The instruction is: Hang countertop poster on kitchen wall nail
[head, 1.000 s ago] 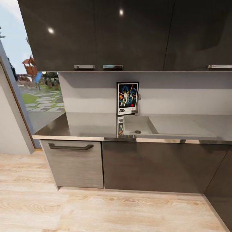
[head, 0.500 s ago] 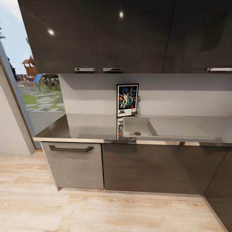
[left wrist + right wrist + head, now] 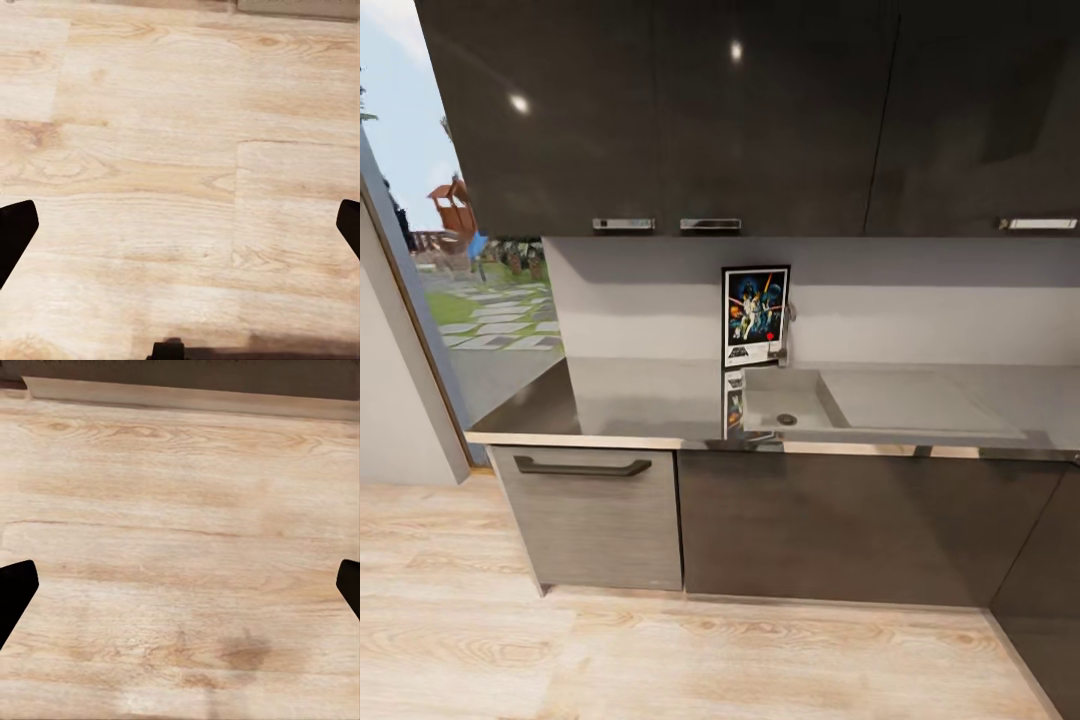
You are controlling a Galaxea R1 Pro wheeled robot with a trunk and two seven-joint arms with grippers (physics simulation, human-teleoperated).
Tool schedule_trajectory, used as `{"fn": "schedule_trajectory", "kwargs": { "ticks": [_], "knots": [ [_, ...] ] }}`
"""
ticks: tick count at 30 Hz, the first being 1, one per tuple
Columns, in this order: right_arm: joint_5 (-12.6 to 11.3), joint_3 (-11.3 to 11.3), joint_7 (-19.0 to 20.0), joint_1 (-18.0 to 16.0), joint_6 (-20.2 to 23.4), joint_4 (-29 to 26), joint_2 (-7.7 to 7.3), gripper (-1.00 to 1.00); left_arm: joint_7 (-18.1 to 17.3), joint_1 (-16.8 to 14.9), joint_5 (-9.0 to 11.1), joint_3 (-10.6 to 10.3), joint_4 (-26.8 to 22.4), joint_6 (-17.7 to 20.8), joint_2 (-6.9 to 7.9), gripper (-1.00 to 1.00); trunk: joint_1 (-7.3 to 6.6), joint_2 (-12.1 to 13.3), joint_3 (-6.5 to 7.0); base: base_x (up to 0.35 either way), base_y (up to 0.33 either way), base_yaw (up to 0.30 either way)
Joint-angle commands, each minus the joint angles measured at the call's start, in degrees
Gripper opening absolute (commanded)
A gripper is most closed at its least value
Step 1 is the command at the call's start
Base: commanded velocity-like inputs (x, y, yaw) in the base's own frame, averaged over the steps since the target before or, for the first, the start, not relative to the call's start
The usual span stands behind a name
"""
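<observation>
Kitchen, items left to right: window onto a garden [image 3: 480,300]; drawer front with dark handle [image 3: 582,466]; kitchen countertop [image 3: 630,400], glossy; poster [image 3: 755,315], upright against the back wall at the worktop's rear edge, long axis vertical, just beside the chrome tap [image 3: 787,335]; inset sink [image 3: 785,400]. Left gripper [image 3: 180,225] and right gripper [image 3: 180,585]: fingertips spread wide, holding nothing, both aimed at the wood floor [image 3: 180,150]. Poster lies well above and ahead of both claws; nearer arm cannot be judged. Head view alone carries the poster; wrist views give floor and plinth
</observation>
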Motion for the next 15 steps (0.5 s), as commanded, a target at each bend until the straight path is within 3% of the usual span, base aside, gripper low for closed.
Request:
{"fn": "schedule_trajectory", "kwargs": {
  "ticks": [1, 15],
  "knots": [
    [0.1, 0.0, 0.0, 0.0, -0.2, 0.0, -0.01, 1.00, 0.0, 0.0, 0.0, 0.1, -0.1, -0.1, -0.02, 1.00, -0.22, 0.4, 0.13, 0.000, 0.000, 0.000],
    [0.1, 0.0, 0.0, 0.0, -0.2, 0.0, -0.01, 1.00, 0.0, 0.0, 0.0, 0.1, -0.1, -0.1, -0.02, 1.00, -3.30, 6.0, 2.65, 0.000, 0.000, 0.000]
  ]
}}
